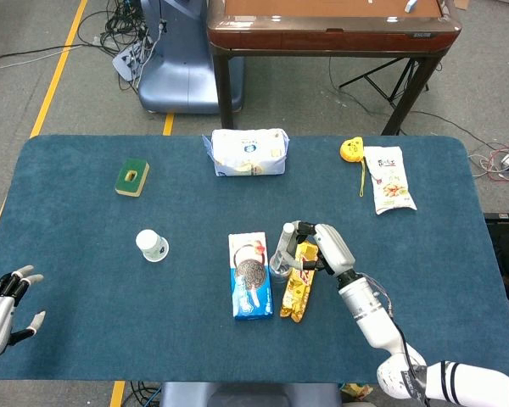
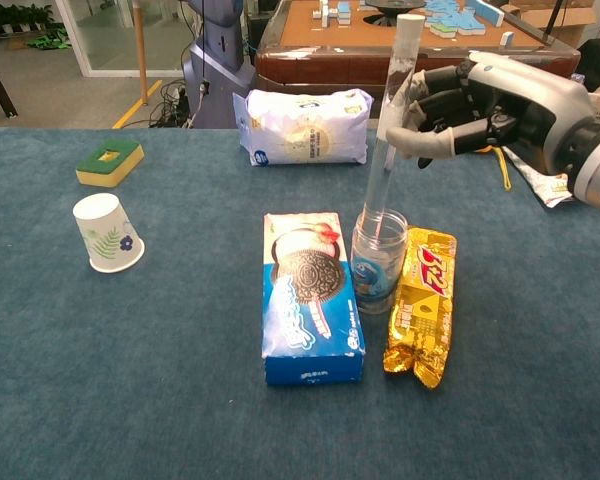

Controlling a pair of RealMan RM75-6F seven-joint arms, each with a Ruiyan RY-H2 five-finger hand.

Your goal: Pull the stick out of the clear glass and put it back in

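Note:
A clear glass (image 2: 378, 262) (image 1: 278, 267) stands on the blue table between a cookie box (image 2: 310, 295) and a gold snack bar (image 2: 422, 305). A long clear stick (image 2: 388, 120) (image 1: 283, 242) rises nearly upright from it, its lower end inside the glass. My right hand (image 2: 480, 100) (image 1: 320, 246) grips the stick's upper part, thumb against it. My left hand (image 1: 4, 301) hovers open at the table's near left edge, holding nothing.
A white paper cup (image 2: 108, 234) lies at the left, a green sponge (image 2: 110, 161) behind it. A white tissue pack (image 2: 300, 125) sits at the back centre. A yellow tape measure (image 1: 350, 150) and a snack bag (image 1: 388, 179) lie at the back right.

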